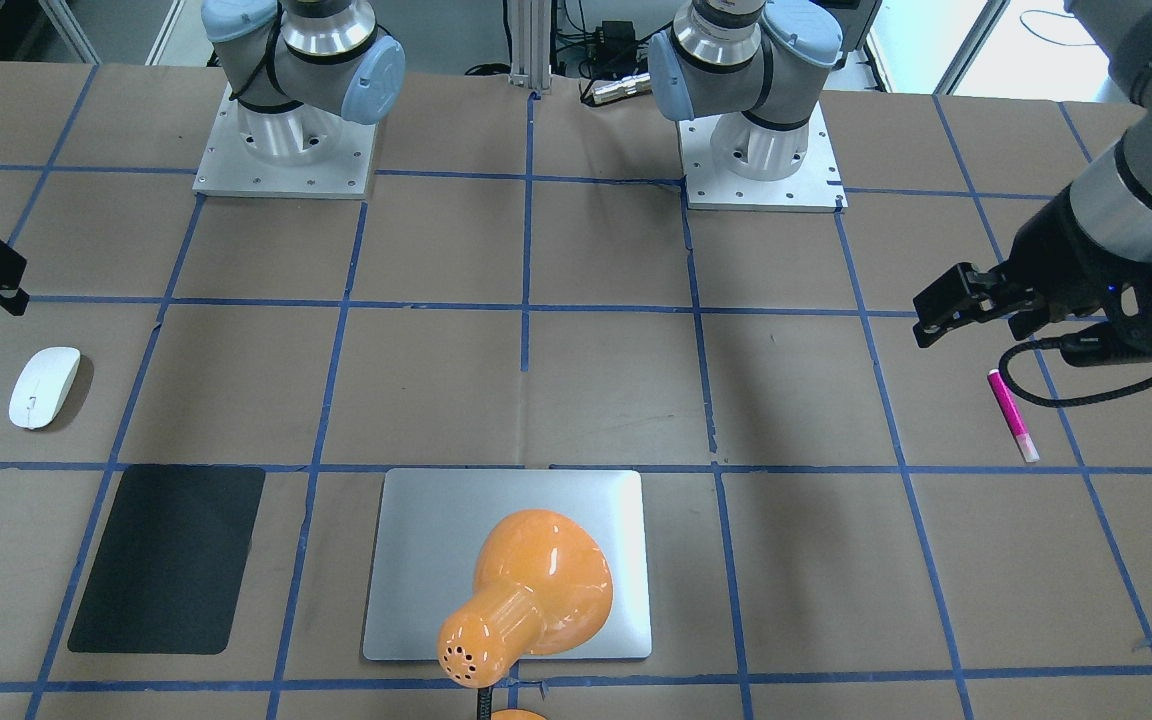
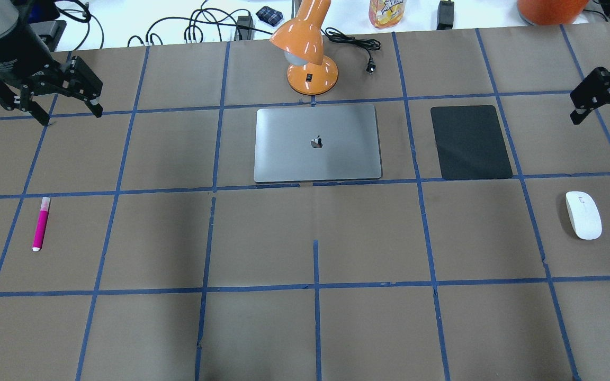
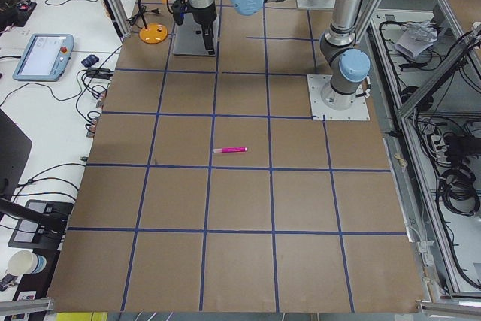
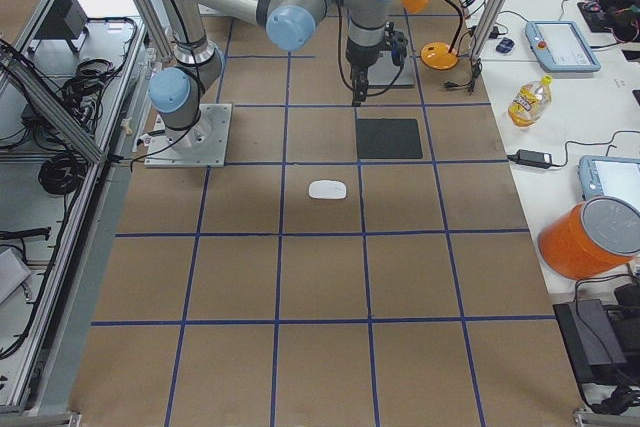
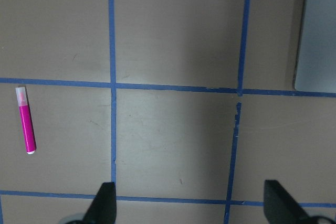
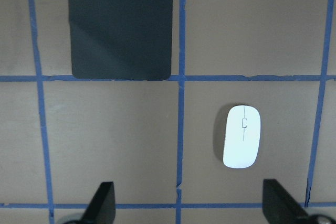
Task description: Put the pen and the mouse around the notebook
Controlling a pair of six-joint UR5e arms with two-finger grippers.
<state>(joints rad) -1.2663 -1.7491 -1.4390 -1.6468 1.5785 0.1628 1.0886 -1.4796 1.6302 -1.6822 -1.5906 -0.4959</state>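
The magenta pen [image 2: 40,223] [image 1: 1012,415] lies on the brown table at my far left, its pale tip pointing away from me. My left gripper [image 2: 72,116] [image 5: 191,208] hovers open and empty beyond it, well above the table. The white mouse [image 2: 583,215] [image 6: 241,143] rests at the far right. Above and beyond it my right gripper [image 2: 604,114] [image 6: 189,208] hangs open, holding nothing. The silver notebook [image 2: 317,143] [image 1: 416,570] lies flat at the table's middle, far side. Its corner shows in the left wrist view [image 5: 317,30].
A black mat [image 2: 471,142] [image 6: 122,24] lies right of the notebook, between it and the mouse. An orange desk lamp [image 2: 307,47] stands just beyond the notebook, its head [image 1: 526,590] leaning over it. Blue tape lines grid the table. Cables and a bottle sit past the far edge.
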